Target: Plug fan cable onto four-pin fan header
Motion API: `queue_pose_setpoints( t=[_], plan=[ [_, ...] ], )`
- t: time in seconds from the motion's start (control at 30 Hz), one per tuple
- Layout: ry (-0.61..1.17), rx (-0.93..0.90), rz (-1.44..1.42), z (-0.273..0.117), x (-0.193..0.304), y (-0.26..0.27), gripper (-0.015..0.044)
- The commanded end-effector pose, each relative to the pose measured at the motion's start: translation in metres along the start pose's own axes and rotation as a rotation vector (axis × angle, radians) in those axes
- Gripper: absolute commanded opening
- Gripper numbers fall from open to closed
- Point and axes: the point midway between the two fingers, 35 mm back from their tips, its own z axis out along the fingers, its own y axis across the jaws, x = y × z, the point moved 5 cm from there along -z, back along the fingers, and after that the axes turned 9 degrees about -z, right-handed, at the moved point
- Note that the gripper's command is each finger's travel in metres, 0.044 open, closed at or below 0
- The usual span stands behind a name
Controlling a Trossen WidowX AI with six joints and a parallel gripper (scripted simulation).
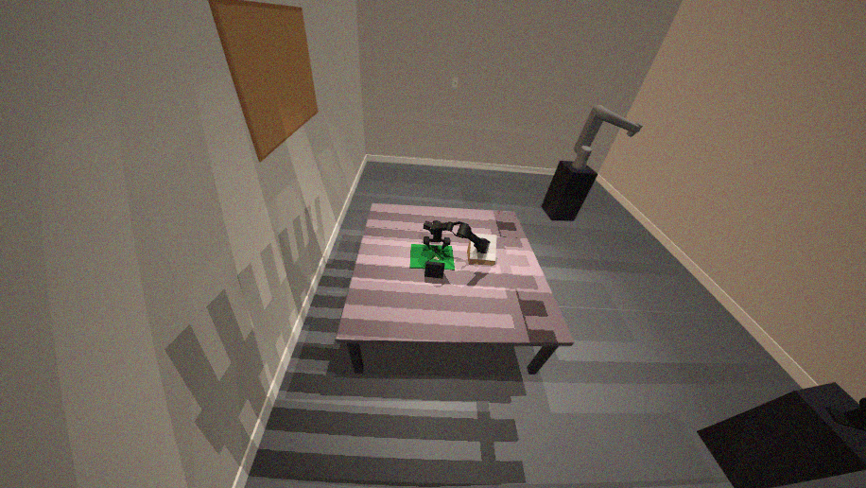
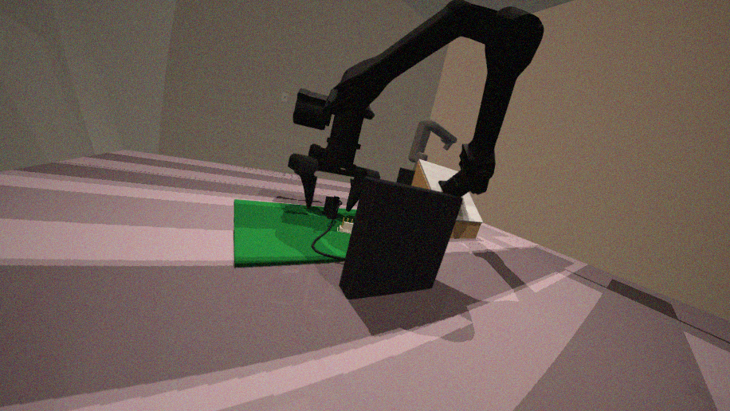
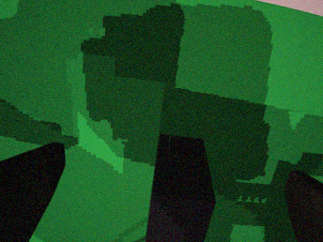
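Black plug (image 2: 332,205) stands upright beside the header (image 2: 347,225) on my green board (image 2: 270,234), flanked by the spread, empty claw (image 2: 329,204) I position for a squeeze.

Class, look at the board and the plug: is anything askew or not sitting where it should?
Yes: the black plug stands beside the pale header on the green board, tilted, apparently not pushed down. The open gripper straddles it, holding nothing. Nothing looks spilled or damaged.
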Motion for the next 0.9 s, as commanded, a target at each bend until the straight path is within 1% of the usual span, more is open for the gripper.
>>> queue_pose_setpoints(
  t=[0.0, 0.5, 0.63, 0.77, 0.87],
  plan=[
    [0.0, 0.0, 0.0, 0.0, 0.0, 0.0, 0.0414],
    [0.0, 0.0, 0.0, 0.0, 0.0, 0.0, 0.002],
    [0.0, 0.0, 0.0, -0.003, 0.0, 0.0, 0.0],
    [0.003, -0.001, 0.006, -0.047, -0.001, 0.0, 0.0],
    [0.003, -0.001, 0.007, -0.05, -0.001, 0.0, 0.0]
  ],
)
